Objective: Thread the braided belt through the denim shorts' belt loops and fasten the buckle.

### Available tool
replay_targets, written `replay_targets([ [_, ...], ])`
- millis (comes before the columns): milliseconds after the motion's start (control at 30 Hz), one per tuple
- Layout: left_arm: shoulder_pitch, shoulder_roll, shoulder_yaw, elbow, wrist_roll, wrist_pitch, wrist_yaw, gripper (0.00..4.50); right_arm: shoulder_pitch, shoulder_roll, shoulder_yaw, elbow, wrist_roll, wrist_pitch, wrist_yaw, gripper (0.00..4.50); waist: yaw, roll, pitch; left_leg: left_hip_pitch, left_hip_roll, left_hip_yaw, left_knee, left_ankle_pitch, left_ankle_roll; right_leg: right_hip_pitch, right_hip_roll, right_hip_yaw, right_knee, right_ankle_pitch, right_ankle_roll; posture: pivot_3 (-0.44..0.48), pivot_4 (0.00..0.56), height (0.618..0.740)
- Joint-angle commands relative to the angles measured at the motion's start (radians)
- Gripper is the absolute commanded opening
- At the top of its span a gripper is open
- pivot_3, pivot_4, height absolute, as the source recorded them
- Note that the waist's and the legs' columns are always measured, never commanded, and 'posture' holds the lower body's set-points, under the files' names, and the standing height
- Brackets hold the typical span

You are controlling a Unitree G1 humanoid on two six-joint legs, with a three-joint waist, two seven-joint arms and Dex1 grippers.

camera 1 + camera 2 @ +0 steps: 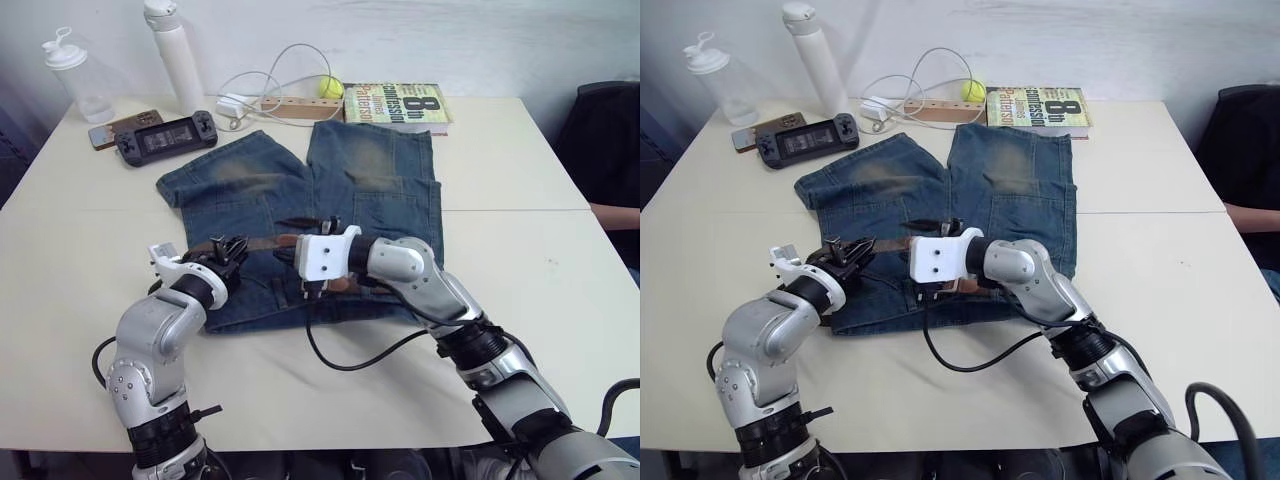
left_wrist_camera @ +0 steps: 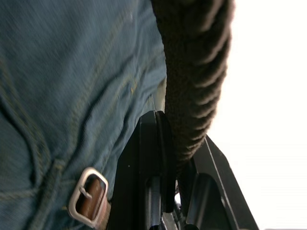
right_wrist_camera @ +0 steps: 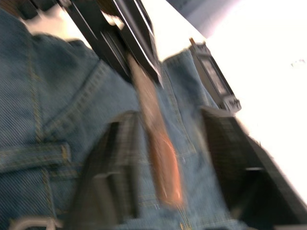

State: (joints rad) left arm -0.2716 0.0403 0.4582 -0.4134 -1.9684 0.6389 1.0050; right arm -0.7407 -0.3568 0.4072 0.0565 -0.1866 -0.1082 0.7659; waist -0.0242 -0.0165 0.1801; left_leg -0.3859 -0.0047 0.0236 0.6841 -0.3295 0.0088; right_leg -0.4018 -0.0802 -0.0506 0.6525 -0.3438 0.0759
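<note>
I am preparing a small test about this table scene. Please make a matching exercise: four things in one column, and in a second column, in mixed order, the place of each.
Things:
1. braided belt
2. buckle
3. book
4. handheld game console

Places:
A. far edge of the table, beside the yellow ball
B. lying on the denim shorts
C. between the left gripper's fingers
D. next to the white bottle

Pairs: 1-C, 2-B, 3-A, 4-D
</note>
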Motion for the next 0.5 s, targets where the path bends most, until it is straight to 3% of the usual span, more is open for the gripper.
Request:
replay_targets([
  [33, -0.009, 0.044, 0.034, -0.003, -0.004, 0.083, -0.054, 0.0, 0.009, -0.097, -0.097, -0.142, 0.232, 0.11, 0.216, 4.37, 0.003, 0.0, 0.0, 0.0, 0.0, -0.001, 0.0, 0.0, 0.0, 0.001, 0.0, -0.001, 0.0, 0.0, 0.0, 0.0, 0.15, 0.735],
  [200, 0.036, 0.188, 0.089, 0.055, -0.004, 0.237, -0.168, 0.0, -0.01, -0.265, -0.164, -0.31, 0.561, 0.544, 0.458, 4.45, 0.002, 0.0, 0.0, 0.001, 0.0, -0.005, -0.001, 0.0, 0.0, 0.006, 0.0, -0.004, -0.007, 0.0, 0.0, 0.0, 0.15, 0.735],
  [367, 0.091, 0.365, 0.174, 0.166, -0.004, 0.379, -0.31, 0.0, -0.07, -0.353, -0.205, -0.351, 0.7, 0.806, 0.498, 4.45, -0.002, 0.002, 0.001, 0.003, 0.0, -0.01, -0.002, 0.0, -0.001, 0.007, 0.001, -0.004, -0.006, 0.0, -0.001, 0.0, 0.15, 0.735],
  [500, 0.194, 0.425, 0.164, 0.148, -0.004, 0.42, -0.38, 0.0, -0.115, -0.416, -0.213, -0.341, 0.743, 0.93, 0.518, 4.45, 0.001, 0.002, 0.001, 0.004, -0.001, -0.012, -0.003, -0.001, -0.001, 0.009, 0.0, -0.004, -0.009, 0.0, -0.001, 0.0, 0.15, 0.735],
])
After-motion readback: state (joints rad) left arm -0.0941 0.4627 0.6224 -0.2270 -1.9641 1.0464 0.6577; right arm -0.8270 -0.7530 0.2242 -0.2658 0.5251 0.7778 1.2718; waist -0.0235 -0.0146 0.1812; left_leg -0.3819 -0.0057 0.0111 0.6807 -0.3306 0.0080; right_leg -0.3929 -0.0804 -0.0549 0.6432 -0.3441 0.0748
